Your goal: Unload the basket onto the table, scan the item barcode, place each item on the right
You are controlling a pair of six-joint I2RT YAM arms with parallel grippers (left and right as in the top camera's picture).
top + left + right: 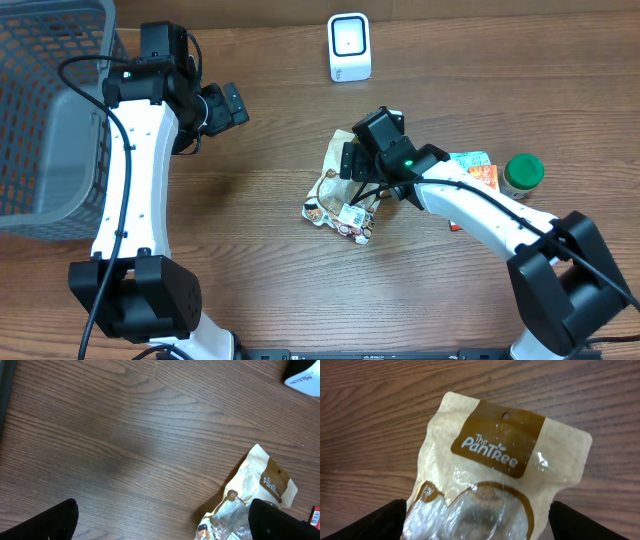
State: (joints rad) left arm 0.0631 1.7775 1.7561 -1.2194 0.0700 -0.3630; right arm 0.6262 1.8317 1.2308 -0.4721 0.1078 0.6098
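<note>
The item is a tan and brown snack bag (335, 203) with a clear window, lying crumpled on the wooden table at centre. A white barcode label (352, 213) shows on its near end. My right gripper (356, 166) hovers over the bag's far end. In the right wrist view the bag (490, 455) fills the frame, and the right gripper (480, 525) stands open with a finger on each side of it. The white scanner (349, 47) stands at the back. My left gripper (232, 103) is open over bare wood; in its own view, the left gripper (162, 522) has the bag (262, 485) off to its right.
A grey wire basket (50, 120) occupies the far left. An orange packet (477, 170) and a jar with a green lid (523, 172) lie right of the bag, behind my right arm. The scanner's corner (305, 380) shows at the left wrist view's top right.
</note>
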